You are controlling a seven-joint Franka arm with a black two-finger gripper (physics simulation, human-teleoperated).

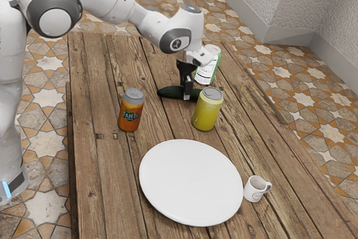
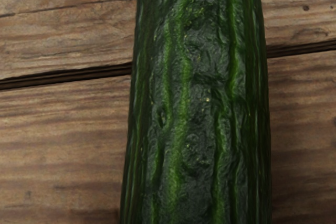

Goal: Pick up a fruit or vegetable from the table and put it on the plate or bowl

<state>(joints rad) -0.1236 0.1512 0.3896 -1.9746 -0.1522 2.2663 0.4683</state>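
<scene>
Green cucumber | lies flat on wooden table, right under my gripper (set low for pickup, I judge) | grip: cannot tell whether closed | white plate near, bare.

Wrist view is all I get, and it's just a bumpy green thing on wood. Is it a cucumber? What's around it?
Observer: Yes, a cucumber, lying flat on the table. The gripper is low over its middle.
Child: Where's the plate?
Observer: The white plate lies bare, nearer the exterior camera, beyond a yellow can that stands by the cucumber.
Child: Anything else close by?
Observer: An orange Fanta can stands toward the exterior view's left of the cucumber, apart from it.
</scene>
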